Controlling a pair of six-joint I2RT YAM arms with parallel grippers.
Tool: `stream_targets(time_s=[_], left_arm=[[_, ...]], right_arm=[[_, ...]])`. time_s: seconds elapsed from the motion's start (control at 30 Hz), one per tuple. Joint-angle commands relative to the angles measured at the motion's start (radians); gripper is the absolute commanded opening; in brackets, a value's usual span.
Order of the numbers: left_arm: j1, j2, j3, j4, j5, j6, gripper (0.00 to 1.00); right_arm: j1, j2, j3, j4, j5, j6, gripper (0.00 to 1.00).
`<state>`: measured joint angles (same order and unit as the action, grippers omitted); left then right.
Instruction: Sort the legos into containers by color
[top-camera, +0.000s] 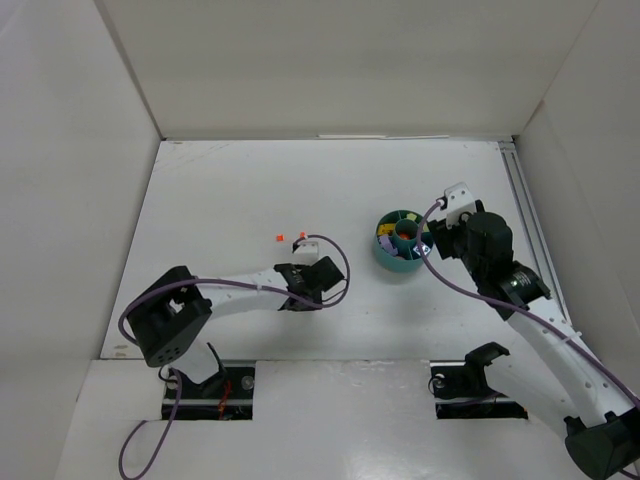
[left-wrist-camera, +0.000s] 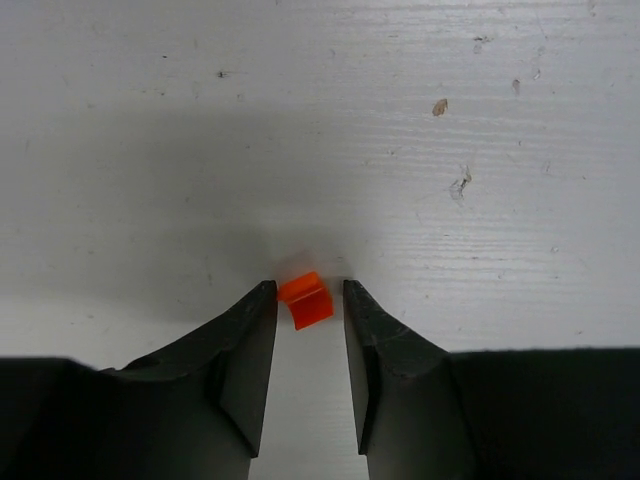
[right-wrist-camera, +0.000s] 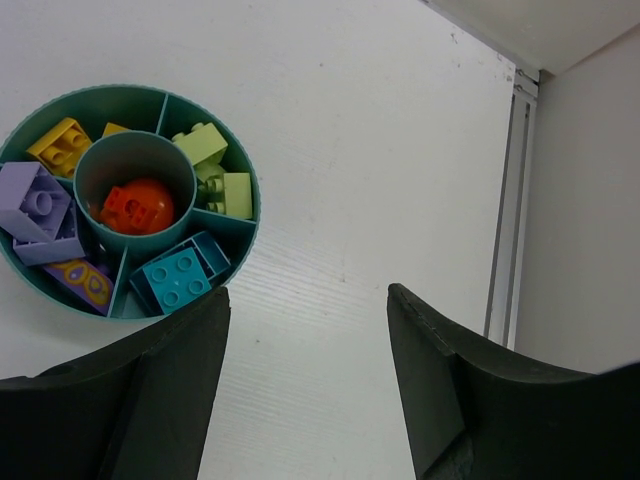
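Left wrist view: left jaws narrowly apart around orange brick (left-wrist-camera: 305, 300), not yet pinching. Right wrist view: right jaws spread, empty; brick-filled teal dish (right-wrist-camera: 130, 108) ahead-left. Scuffed white desk (left-wrist-camera: 320, 120), white walls (top-camera: 330, 60).

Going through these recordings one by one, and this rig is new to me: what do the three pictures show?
Two robot arms stand at a white table. One picture looks down on both; the other two come from a camera on each wrist. The left gripper straddles a small orange brick lying on the table, with a gap on one side, so not yet clamped. The right gripper is open and empty, near the teal dish holding bricks sorted by colour. Two more orange bricks lie loose nearby.
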<state>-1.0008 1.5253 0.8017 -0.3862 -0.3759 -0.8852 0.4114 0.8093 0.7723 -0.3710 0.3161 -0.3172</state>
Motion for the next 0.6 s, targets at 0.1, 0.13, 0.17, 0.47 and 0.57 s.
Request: stream_targets(time_s=[0.1,0.13,0.17,0.47,0.57], left_arm=[[-0.007,0.064,0.008,-0.105,0.017,-0.026,0.2],[-0.007,0.064,0.008,-0.105,0.017,-0.026,0.17],[-0.007,0.064,0.008,-0.114,0.017,-0.035,0.14],[-0.025,0.024,0.06,-0.132,-0.014,-0.025,0.11],[-0.025,0.003,0.083,-0.132,-0.037,-0.024,0.11]], right_arm=[[-0.006,-0.022,0.004,0.015,0.028,0.018,0.7],[-0.006,-0.022,0.004,0.015,0.028,0.018,0.7],[-0.006,-0.022,0.004,0.015,0.028,0.018,0.7],[-0.006,-0.022,0.004,0.015,0.028,0.018,0.7],[-0.006,-0.031,0.004,0.015,0.028,0.027,0.7]])
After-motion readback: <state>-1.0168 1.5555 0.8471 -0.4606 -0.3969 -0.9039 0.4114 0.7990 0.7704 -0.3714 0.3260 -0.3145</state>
